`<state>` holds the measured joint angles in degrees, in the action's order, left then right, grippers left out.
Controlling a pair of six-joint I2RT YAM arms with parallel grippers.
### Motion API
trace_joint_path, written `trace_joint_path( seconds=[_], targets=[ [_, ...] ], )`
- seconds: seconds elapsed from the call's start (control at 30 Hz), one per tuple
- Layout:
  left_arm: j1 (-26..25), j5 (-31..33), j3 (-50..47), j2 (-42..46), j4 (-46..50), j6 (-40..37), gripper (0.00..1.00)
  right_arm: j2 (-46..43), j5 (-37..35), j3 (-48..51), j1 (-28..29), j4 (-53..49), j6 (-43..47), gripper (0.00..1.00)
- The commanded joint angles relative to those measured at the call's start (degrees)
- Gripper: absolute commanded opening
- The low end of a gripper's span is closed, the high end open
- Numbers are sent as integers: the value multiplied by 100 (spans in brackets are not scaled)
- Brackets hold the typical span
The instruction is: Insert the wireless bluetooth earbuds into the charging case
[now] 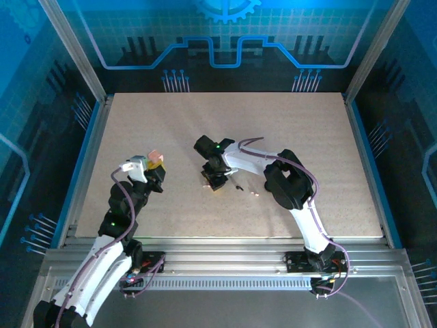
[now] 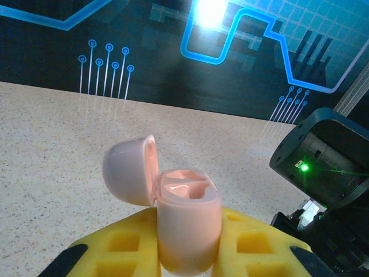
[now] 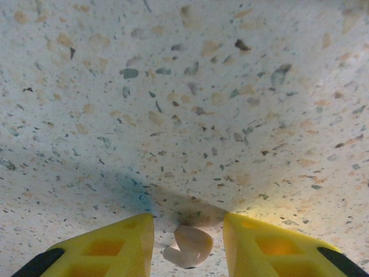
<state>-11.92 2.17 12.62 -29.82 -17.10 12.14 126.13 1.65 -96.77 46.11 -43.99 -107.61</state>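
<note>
Charging case (image 2: 190, 213): smooth pale-pink shell, rounded, egg-like; hinged lid (image 2: 130, 170) is tipped open toward 10 o'clock, baring two moulded hollows in the top face.
Left gripper (image 2: 187, 254): yellow ribbed pads clamped on the lower body of the case, which is held upright above the table at 9 o'clock of the table's middle.
Whitish earbud (image 3: 189, 247): glossy, bud-shaped, lying on the table between the right fingers.
Right gripper (image 3: 188, 228): yellow pads apart, straddling the earbud with a gap showing on each side; it grasps nothing.
Black bit (image 1: 239, 186): tiny dark piece at 4 o'clock of the right gripper, near it.
Pale bits (image 1: 254, 194): further along at 4 o'clock; shape too small to tell.
Table (image 1: 273, 123): matte speckled stone-look top, metal-framed; broad bare surface from 10 to 2 o'clock.
</note>
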Motion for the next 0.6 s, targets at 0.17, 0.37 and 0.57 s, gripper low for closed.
trace_joint_path(
  seconds=[0.17, 0.37, 0.57],
  targets=[
    [85, 37, -93, 64, -229, 122, 10, 16, 142, 7, 75, -165, -233, 36],
    [87, 19, -85, 73, -206, 124, 10, 95, 202, 64, 76, -83, -289, 34],
    [85, 28, -79, 90, -175, 95, 10, 131, 90, 88, 55, -235, -257, 20]
  ],
)
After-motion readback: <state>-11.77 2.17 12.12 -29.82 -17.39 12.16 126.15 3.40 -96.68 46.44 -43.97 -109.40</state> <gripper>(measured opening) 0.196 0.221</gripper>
